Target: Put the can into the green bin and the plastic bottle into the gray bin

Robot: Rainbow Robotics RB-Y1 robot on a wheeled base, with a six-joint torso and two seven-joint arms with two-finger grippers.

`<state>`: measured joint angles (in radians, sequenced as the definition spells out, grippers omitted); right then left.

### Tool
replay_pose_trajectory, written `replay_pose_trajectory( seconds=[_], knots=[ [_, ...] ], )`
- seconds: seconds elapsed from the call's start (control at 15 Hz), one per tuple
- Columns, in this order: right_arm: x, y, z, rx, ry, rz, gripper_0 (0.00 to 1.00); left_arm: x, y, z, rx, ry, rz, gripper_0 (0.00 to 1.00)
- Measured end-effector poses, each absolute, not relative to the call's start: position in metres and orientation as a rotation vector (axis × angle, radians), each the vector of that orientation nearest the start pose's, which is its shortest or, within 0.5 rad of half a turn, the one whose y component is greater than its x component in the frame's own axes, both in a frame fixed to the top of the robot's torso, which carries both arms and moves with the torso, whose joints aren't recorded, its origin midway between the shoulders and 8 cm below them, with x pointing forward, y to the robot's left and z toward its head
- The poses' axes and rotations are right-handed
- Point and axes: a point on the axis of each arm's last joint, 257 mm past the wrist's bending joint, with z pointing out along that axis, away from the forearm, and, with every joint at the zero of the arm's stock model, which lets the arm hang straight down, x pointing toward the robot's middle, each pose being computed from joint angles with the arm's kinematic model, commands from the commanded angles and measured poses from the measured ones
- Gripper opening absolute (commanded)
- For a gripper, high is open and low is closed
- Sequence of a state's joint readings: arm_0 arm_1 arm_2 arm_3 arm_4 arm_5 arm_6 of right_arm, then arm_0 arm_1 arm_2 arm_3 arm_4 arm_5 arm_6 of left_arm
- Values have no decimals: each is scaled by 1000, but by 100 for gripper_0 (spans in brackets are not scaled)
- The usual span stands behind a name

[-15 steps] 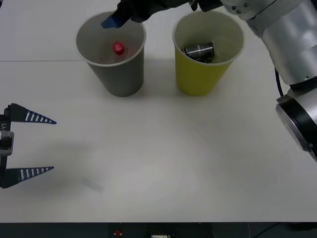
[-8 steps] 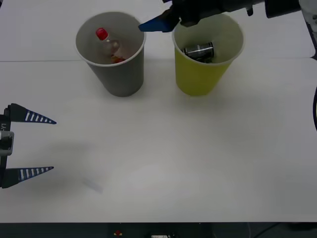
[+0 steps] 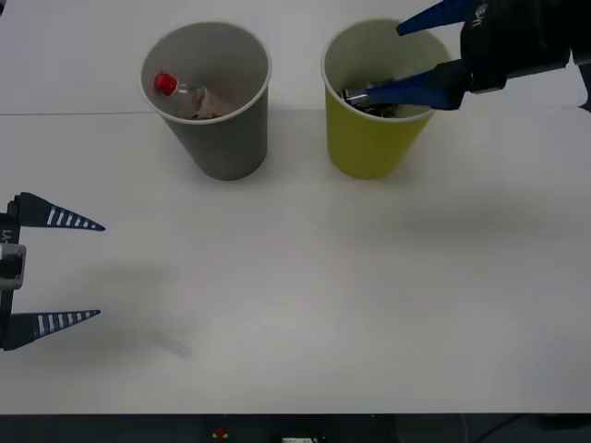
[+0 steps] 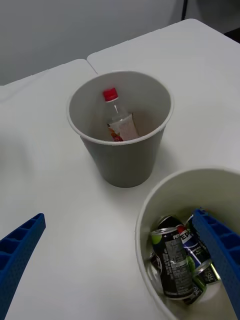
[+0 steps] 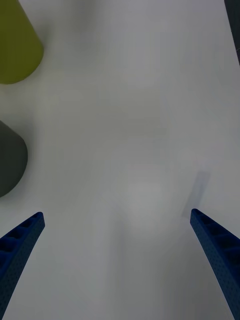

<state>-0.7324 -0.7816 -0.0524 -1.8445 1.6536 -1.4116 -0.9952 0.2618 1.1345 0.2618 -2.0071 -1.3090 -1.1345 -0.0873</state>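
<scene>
Right gripper (image 3: 406,57) hung over the green bin (image 3: 374,148), jaws spread wide and holding nothing; one blue finger (image 3: 406,89) crossed above the bin mouth, the other (image 3: 432,17) sat over the far rim. Left gripper (image 3: 55,269) was parked at the near left of the table (image 3: 305,295), also spread and empty, well apart from both bins.

Table carried two cup-shaped bins side by side, near each other but not touching. Green bin stood on the robot's right. Gray bin (image 3: 222,138) stood on the robot's left.

Contents, per the right wrist view: the can (image 4: 176,262) lay on its side at the bottom of the green bin, with what looked like other cans around it. The bottle (image 4: 119,120) leaned inside the gray bin, red cap up against the wall, label low.

Judgement: both items sat in their assigned bins, so the sorting looked done. Step in hand looked like the clear-out after the final drop.

Next move, as I read it: take the right arm up and away from the green bin without clipping its rim with the lower finger. A light paper-type bin would tip easily, so that contact was the main risk. Nothing else on the table looked in need of a grasp.
</scene>
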Motion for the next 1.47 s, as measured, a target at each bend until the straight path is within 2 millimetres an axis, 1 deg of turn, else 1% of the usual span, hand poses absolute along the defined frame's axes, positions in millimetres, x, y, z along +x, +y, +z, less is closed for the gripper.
replay_pose_trajectory(
  seconds=[0.13,0.4,0.53,0.87,1.0,1.27,1.47],
  knots=[
    [456,-140,21,-1298,1614,445,100,341,286,-167,1762,1443,-118,100],
    [424,-179,-14,-1352,1593,403,100,341,286,-167,1762,1443,-118,100],
    [409,-195,-30,-1384,1591,399,100,341,286,-167,1762,1444,-118,100],
    [378,-233,-60,-1475,1588,372,100,341,286,-167,1762,1444,-118,100],
    [369,-243,-68,-1506,1587,363,100,341,286,-167,1762,1444,-118,100],
    [352,-251,-82,-1499,1598,408,100,341,286,-167,1762,1444,-118,100],
    [343,-256,-90,-1507,1601,406,100,341,286,-167,1762,1444,-118,100]
  ],
)
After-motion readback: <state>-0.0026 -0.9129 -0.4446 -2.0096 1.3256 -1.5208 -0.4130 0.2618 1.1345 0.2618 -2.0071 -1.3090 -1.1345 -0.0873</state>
